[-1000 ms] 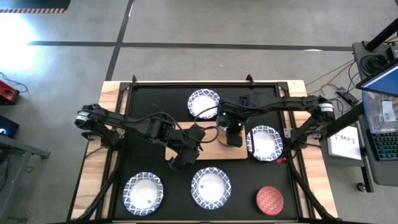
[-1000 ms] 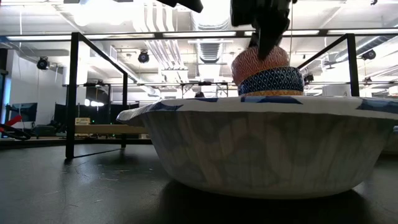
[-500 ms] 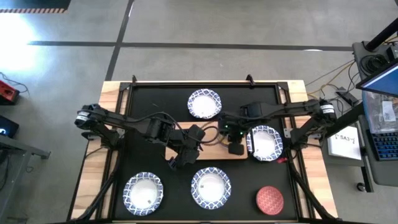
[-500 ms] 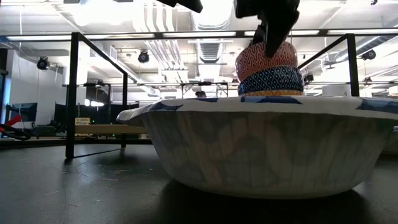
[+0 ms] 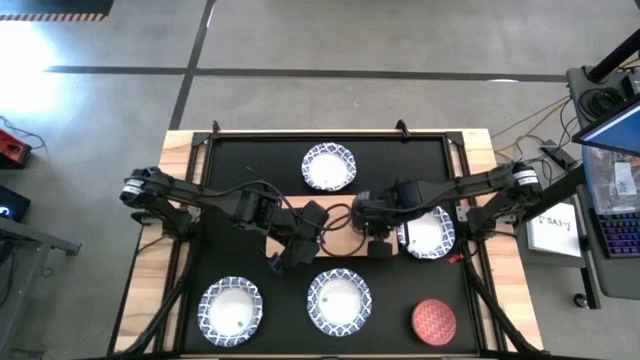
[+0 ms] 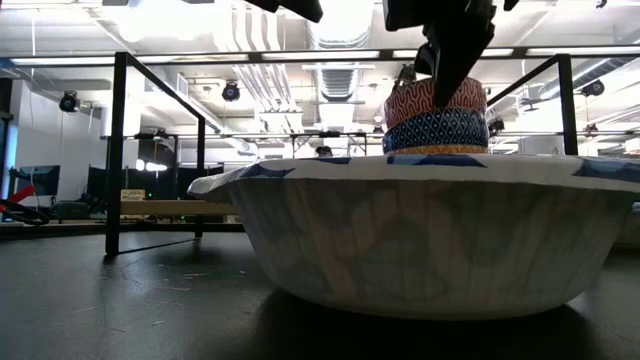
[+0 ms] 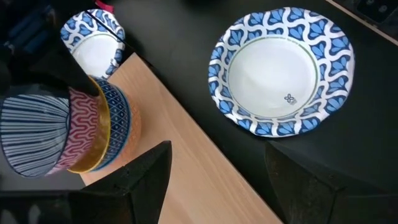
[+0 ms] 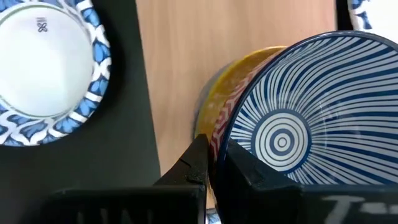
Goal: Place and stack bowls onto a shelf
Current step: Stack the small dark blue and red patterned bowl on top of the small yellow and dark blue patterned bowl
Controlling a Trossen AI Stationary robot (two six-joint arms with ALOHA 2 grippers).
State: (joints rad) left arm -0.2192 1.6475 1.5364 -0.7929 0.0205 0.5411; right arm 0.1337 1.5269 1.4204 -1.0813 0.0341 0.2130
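- right gripper [image 5: 378, 243] over the right end of the shelf [image 5: 340, 243], fingers [image 8: 200, 163] clamped on the rim of the top bowl [image 8: 311, 134], 1 finger inside and 1 outside
- top bowl: blue-and-white stripes inside, red wavy pattern outside, tilted on a stack with a yellow rim showing just below
- underneath, a dark blue patterned bowl [image 6: 436, 129], then an orange bowl [image 7: 132, 130] touching the shelf
- left gripper [image 5: 285, 260] at the shelf's left front edge, apart from the stack, fingers [image 7: 140, 180] spread and holding nothing
- 4 wide blue-and-white bowls on the black table [image 5: 250, 165]: 1 behind the shelf [image 5: 328, 166], 1 at its right end [image 5: 430, 230], 2 in front [image 5: 231, 310] [image 5: 338, 301]
- speckled red bowl [image 5: 434, 320] at the front right, well apart
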